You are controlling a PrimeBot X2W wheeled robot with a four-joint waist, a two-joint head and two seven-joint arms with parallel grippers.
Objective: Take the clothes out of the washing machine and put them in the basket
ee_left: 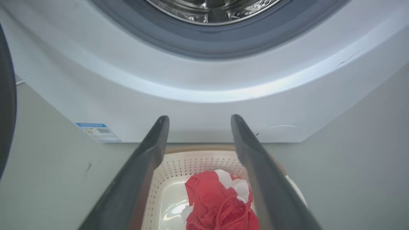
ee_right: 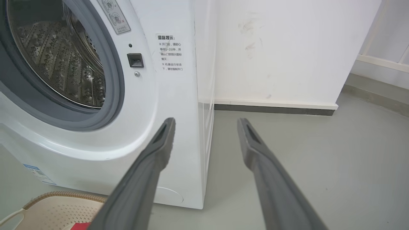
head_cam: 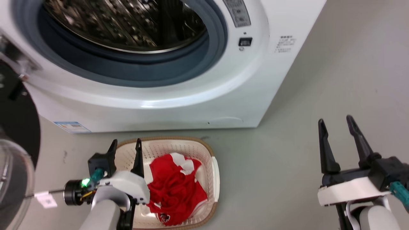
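Left claw [head_cam: 126, 140] hangs spread above basket [head_cam: 179, 147]; clothes [head_cam: 175, 188] lie lengthwise toward washing machine [head_cam: 191, 105].

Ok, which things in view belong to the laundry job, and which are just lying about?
Job: washing machine, its open door, red clothes, basket holding them, left gripper and right gripper, both open and empty.

Just there: blue label low on the machine, printed notice on its front, white tag by the left wrist, skirting.

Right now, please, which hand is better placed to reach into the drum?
Probably left: the left hand is open over the basket below the porthole; the right hand is past the corner of the washing machine.
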